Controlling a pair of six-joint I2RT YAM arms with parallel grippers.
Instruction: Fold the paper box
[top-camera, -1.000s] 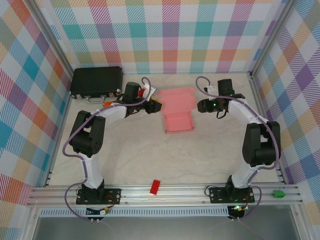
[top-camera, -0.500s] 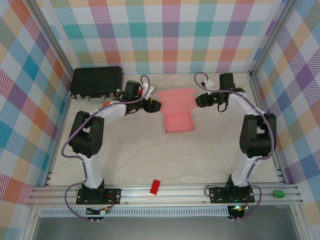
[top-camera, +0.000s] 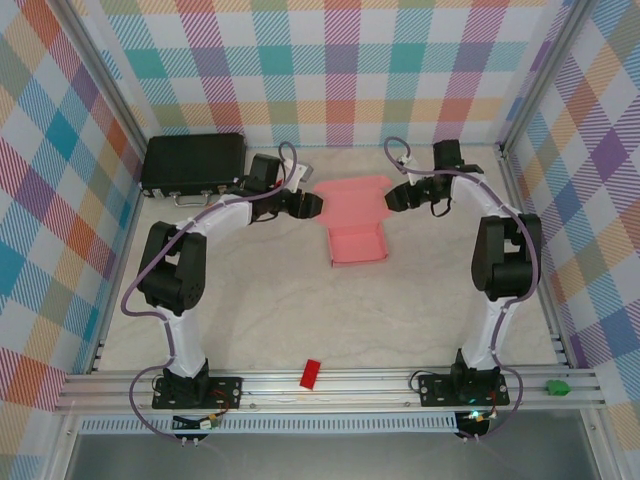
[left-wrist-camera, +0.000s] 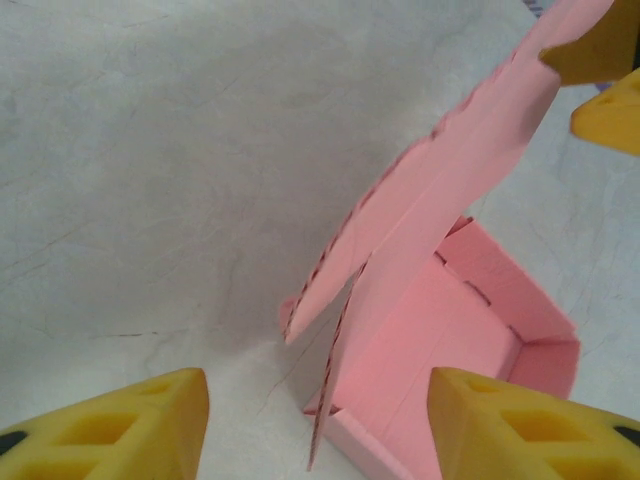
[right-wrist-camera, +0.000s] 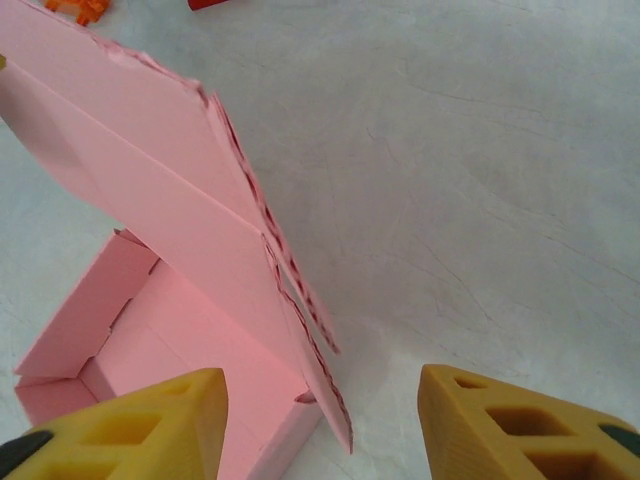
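– Two pincers: status?
– Both spread wide, gripping nothing: left pincer (top-camera: 312, 205), right pincer (top-camera: 392, 198). Wrist views crop their yellow fingers (left-wrist-camera: 130, 420) at the frame bottom.
– Location of the paper box (top-camera: 356, 228)?
– On the bench (top-camera: 300, 310), far centre, between the pincers. Light-pink card: open tray (top-camera: 357, 247), lid flap (top-camera: 352, 195) raised, serrated fold edges. Wrist views cut off the tray base.

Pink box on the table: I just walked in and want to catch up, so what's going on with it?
Two robot arms are folding the paper box. Its tray is already formed and its lid flap stands tilted up. The left gripper and right gripper sit open at either side of that flap, gripping nothing.
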